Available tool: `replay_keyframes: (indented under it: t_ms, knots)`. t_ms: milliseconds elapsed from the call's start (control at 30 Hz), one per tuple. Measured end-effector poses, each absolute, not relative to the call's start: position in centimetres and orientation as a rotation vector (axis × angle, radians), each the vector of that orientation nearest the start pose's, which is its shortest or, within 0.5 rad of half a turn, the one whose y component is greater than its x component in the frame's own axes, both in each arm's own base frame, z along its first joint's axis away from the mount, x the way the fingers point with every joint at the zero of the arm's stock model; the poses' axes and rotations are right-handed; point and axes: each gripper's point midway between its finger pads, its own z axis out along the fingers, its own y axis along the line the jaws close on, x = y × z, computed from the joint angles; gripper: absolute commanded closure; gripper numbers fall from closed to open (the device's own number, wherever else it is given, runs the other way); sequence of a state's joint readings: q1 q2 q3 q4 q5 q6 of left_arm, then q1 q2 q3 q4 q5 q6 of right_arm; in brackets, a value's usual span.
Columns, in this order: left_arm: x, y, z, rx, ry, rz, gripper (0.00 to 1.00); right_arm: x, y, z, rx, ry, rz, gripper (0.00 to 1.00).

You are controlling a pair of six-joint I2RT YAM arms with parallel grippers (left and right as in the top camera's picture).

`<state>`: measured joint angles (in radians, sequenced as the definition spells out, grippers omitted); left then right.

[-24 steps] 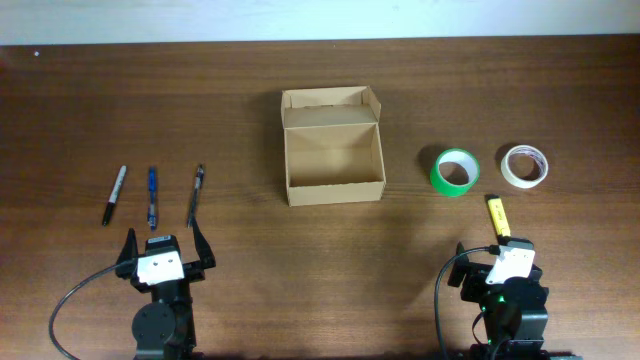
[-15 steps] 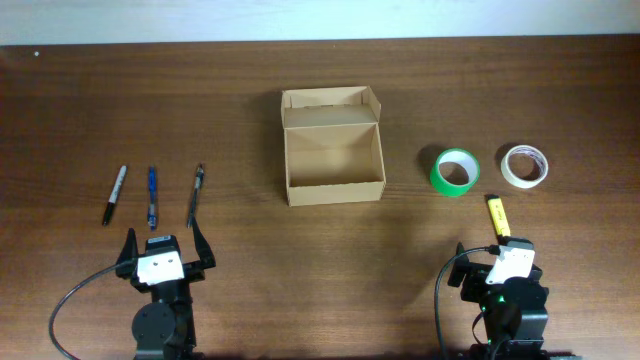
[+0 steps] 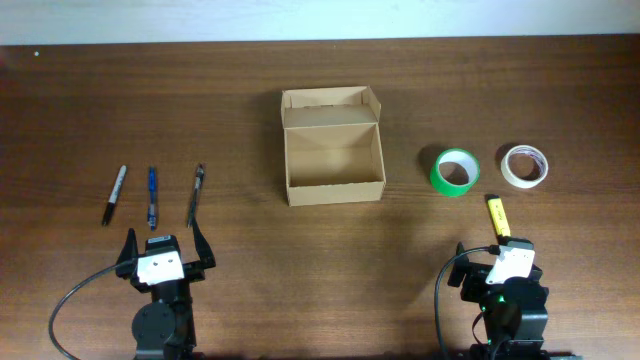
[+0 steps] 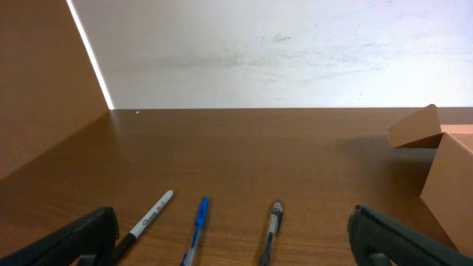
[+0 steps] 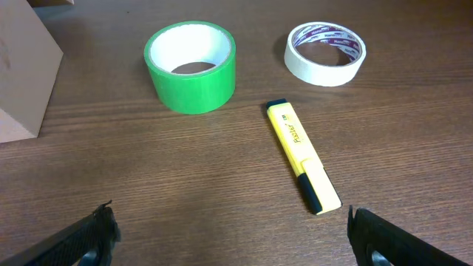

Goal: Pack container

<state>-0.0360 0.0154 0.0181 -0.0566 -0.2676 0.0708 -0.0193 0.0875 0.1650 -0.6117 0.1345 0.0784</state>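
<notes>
The tan cardboard container (image 3: pixel 333 160) stands open and empty at the table's middle, its flap lid folded back on the far side; its edge shows in the left wrist view (image 4: pixel 443 174) and the right wrist view (image 5: pixel 22 66). My left gripper (image 3: pixel 162 248) is open and empty at the front left, just in front of a marker (image 4: pixel 148 222), a blue pen (image 4: pixel 196 225) and a black pen (image 4: pixel 272 229). My right gripper (image 3: pixel 500 258) is open and empty at the front right, near a yellow highlighter (image 5: pixel 301 155), a green tape roll (image 5: pixel 191 65) and a white tape roll (image 5: pixel 325 53).
The marker (image 3: pixel 114 193), blue pen (image 3: pixel 152 196) and black pen (image 3: pixel 196 193) lie side by side at the left. The green roll (image 3: pixel 455 172), white roll (image 3: pixel 525 165) and highlighter (image 3: pixel 497 215) lie at the right. A pale wall borders the table's far edge.
</notes>
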Motion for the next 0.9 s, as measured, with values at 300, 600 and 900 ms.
replay_keyframes:
  t_ms: [300, 600, 900]
  knots:
    - [24.2, 3.7, 16.5, -0.119, 1.624, 0.244, 0.01, 20.6, -2.7, 9.1, 0.183, 2.093, -0.106, 0.01]
    - [24.3, 3.2, 16.4, -0.097, 1.63, 0.221, 0.01, 20.6, -2.7, 9.1, 0.183, 2.093, -0.106, 0.01]
    - [24.5, -0.4, 15.4, -0.058, 1.673, -0.064, 0.01, 21.6, 0.3, 10.1, 0.075, 2.046, 0.078, 0.01]
